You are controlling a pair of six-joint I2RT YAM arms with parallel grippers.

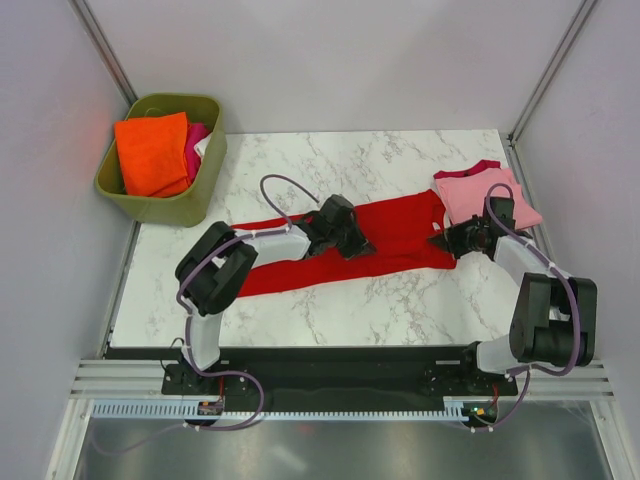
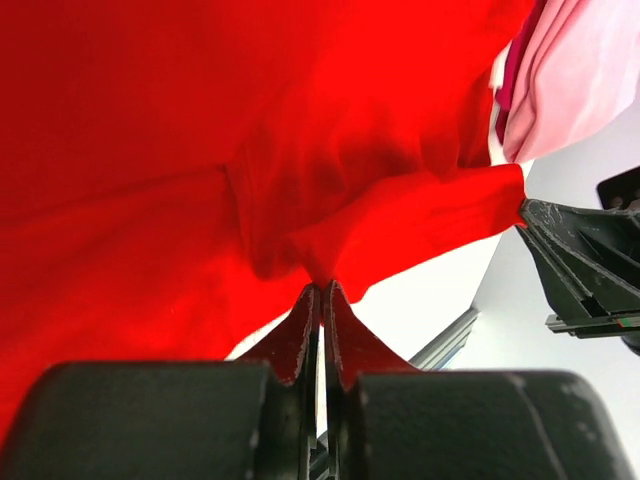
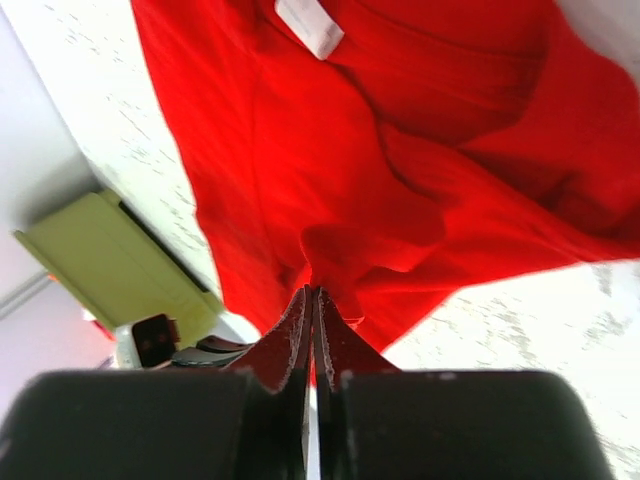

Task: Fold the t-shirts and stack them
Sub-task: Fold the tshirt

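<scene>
The red t-shirt [image 1: 400, 235] lies stretched in a long band across the marble table [image 1: 400, 300]. My left gripper [image 1: 356, 249] sits on the band's middle, and in the left wrist view it [image 2: 322, 288] is shut on a pinched fold of the red t-shirt [image 2: 200, 150]. At the shirt's right end is my right gripper [image 1: 441, 240]. The right wrist view shows it [image 3: 313, 292] shut on a bunched edge of the red t-shirt [image 3: 380, 130], whose white label [image 3: 310, 25] shows. The folded pink t-shirt [image 1: 485, 195] lies at the back right, just beyond the right gripper.
An olive-green tub [image 1: 160, 208] stands off the table's back left corner, holding an orange cloth [image 1: 152, 152] and some pink cloth. Grey walls close in the left, back and right sides. The tub [image 3: 110, 260] also shows in the right wrist view.
</scene>
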